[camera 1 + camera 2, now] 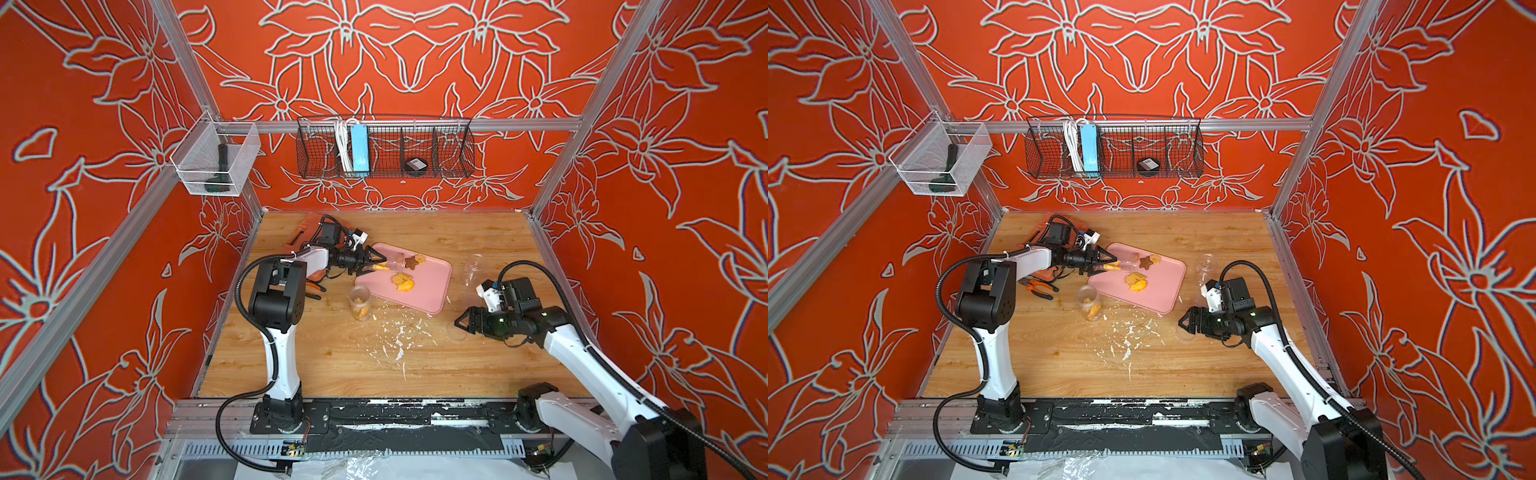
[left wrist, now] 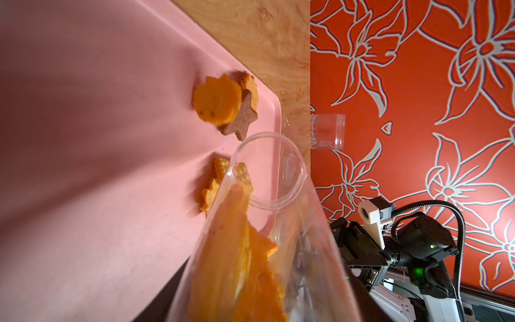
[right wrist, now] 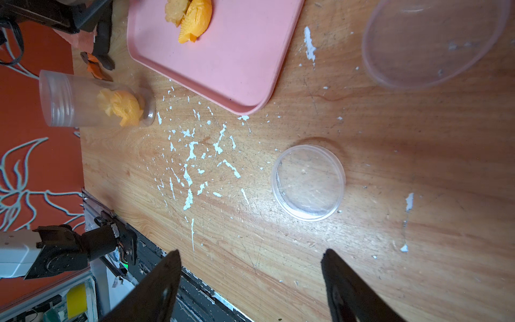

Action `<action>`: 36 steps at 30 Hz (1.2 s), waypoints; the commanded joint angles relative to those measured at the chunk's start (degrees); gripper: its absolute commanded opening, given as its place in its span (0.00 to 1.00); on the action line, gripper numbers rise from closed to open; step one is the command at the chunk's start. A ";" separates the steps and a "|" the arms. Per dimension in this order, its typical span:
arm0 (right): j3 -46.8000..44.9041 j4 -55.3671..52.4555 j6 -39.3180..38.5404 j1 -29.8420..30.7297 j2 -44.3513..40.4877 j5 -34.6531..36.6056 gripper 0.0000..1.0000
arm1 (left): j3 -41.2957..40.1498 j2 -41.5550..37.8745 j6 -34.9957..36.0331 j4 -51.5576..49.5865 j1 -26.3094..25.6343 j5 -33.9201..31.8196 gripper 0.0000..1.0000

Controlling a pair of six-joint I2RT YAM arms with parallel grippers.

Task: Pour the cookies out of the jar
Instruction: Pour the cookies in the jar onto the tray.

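Nearest, the right fingers (image 3: 156,284) hung released by a loose lid (image 3: 308,182) at the tray's 4 o'clock. At its 7 o'clock a second jar (image 1: 360,302) stood on the bench (image 1: 332,365), holding biscuits. Beyond, the left fingers (image 1: 372,253) clenched the tipped jar (image 2: 301,251) over the pink tray (image 1: 428,295). Several cookies (image 1: 404,284) lay out and orange ones remained inside, so the pour looked roughly half done.

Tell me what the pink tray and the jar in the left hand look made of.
The tray looks like matte pink plastic: smooth, moulded rim. The jar seems clear glossy plastic, though glass is possible: cookies show through its wall.
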 commanded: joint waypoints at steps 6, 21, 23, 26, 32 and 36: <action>0.87 -1.07 -0.28 0.33 -0.91 -0.53 0.81 | 0.71 -1.78 1.21 -0.11 0.29 1.50 0.61; 0.80 -1.10 -0.29 0.33 -0.83 -0.52 0.81 | 2.30 -2.95 6.30 -6.57 0.67 -5.34 0.61; 0.83 -1.10 -0.30 0.28 -0.75 -0.62 0.81 | -2.32 -3.39 -3.23 5.93 1.46 4.00 0.61; 1.00 -1.19 -0.38 0.34 -0.74 -0.74 0.81 | 0.73 -4.27 3.64 -3.50 1.17 -3.91 0.59; 1.04 -1.19 -0.49 0.34 -0.68 -0.70 0.81 | -0.37 -4.81 1.67 -0.99 1.28 -0.19 0.60; 0.95 -1.17 -0.39 0.34 -0.74 -0.79 0.81 | 0.19 -4.25 2.37 -2.29 1.34 -0.30 0.60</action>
